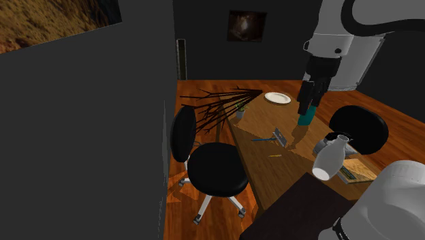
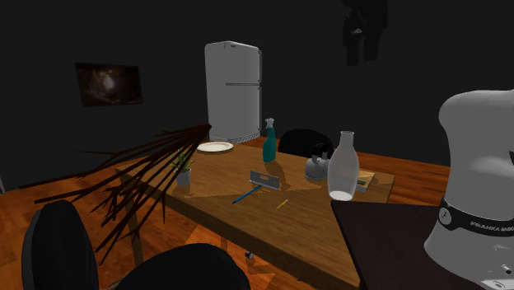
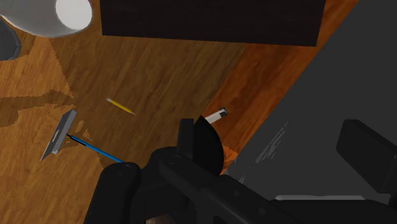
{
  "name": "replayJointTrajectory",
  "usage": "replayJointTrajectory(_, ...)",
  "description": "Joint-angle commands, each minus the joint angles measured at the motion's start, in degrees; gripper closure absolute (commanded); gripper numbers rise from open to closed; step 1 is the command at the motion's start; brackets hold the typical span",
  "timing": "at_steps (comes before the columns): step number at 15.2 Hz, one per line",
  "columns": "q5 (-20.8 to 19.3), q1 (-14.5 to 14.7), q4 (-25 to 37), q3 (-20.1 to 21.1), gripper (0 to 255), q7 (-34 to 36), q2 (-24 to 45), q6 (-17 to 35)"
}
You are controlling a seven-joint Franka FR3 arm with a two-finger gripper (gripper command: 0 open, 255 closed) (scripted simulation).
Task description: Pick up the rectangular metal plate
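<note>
The one word I can read is "FRANKA", in white on the dark band (image 2: 471, 221) round my own white arm (image 2: 482, 148), just beside the wooden table's (image 2: 305, 216) near corner. The letters following it are too small for me to make out.

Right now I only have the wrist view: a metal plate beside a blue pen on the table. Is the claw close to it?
Observer: No. In the shoulder view the claw hangs high above the table, well clear of the metal plate.
Operator: Anything tall nearby?
Observer: A teal spray bottle stands beyond the metal plate, toward the fridge.
Operator: What else?
Observer: A white dish lies near the table's far end.
</note>
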Motion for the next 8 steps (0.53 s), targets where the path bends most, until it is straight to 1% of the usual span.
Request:
replayJointTrajectory(1,0.0,0.0,0.0,0.0,0,0.0,0.0,0.0)
replayJointTrajectory(8,-2.16,-2.79,-2.49,-4.75,0,-1.92,8.73,11.37)
